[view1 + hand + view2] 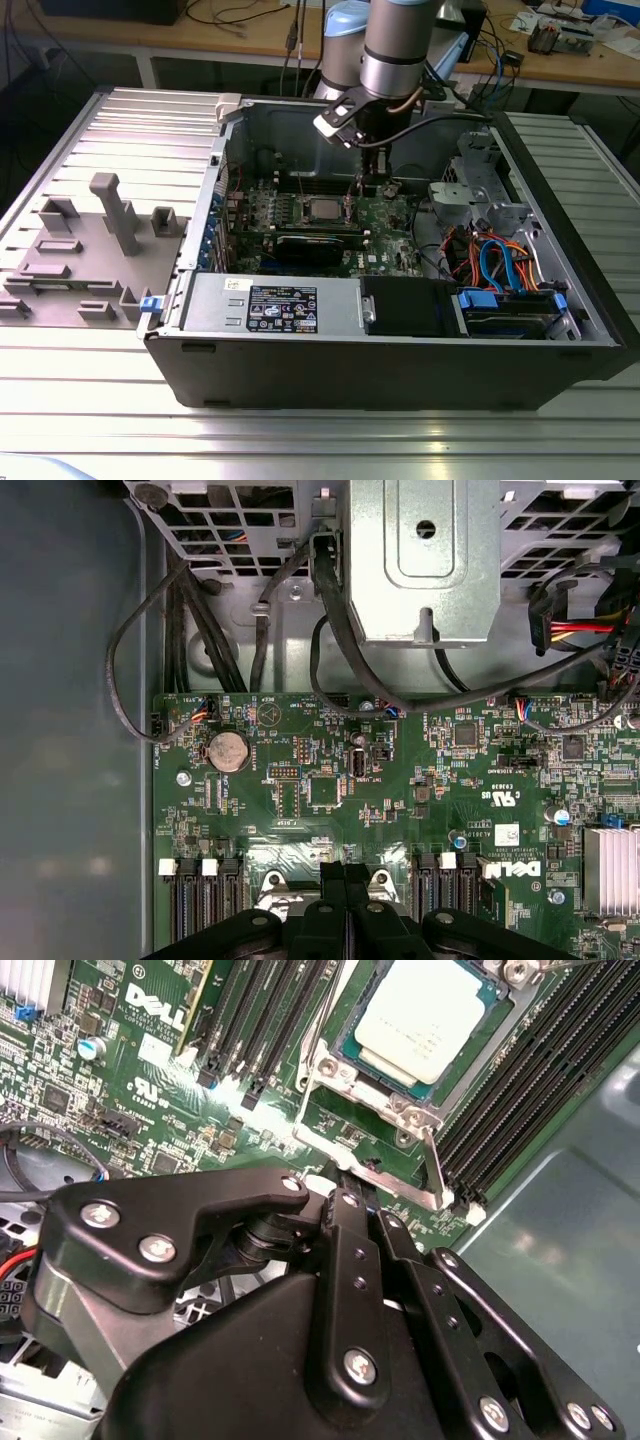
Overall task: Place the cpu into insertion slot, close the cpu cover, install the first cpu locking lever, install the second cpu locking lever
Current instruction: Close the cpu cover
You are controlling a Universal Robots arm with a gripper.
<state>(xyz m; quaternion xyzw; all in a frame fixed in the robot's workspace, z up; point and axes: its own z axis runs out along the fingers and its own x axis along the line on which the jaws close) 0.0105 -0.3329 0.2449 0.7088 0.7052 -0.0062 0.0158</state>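
The cpu (pixel 428 1012), a square chip with a dull silver top, lies in the insertion slot (pixel 352 1048) on the green circuit board (pixel 150 1090). The silvery cpu cover (pixel 398 1112) stands open beside it. A thin metal lever (pixel 436 1168) stands up at the socket's corner. My gripper (pixel 360 1200) hovers just beside the socket with its black fingers (pixel 345 1250) pressed together and nothing visible between them. In the exterior view the gripper (pixel 372 185) hangs inside the open computer case, just to the exterior view's right of the cpu (pixel 322 209). The gripper (pixel 345 872) also appears shut in the first wrist view.
Long black memory slots (pixel 520 1090) flank the socket on both sides. A finned heat sink (pixel 612 870), loose cables (pixel 200 620) and a metal drive cage (pixel 425 560) lie around the board. The case wall (pixel 470 370) rings everything. A grey fixture (pixel 110 215) stands at the exterior view's left.
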